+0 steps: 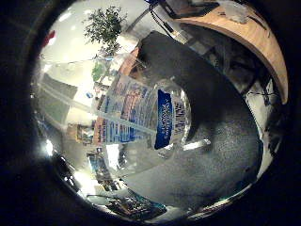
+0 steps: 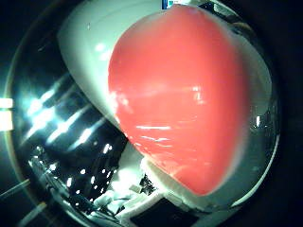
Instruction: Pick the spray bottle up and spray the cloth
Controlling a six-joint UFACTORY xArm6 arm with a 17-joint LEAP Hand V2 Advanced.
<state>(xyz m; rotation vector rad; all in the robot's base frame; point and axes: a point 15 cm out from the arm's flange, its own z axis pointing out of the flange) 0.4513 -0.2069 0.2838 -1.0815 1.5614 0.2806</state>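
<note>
Clearly the spray bottle (image 1: 141,117) is very close to the palm: its clear body with the printed label fills the little finger side view, above a dark grey surface (image 1: 221,141). Its red and white spray head (image 2: 182,104) fills the thumb side view. I judge it is already picked up, but no fingers show, so I cannot tell the hand's grip. The cloth is not visible; spraying remains.
</note>
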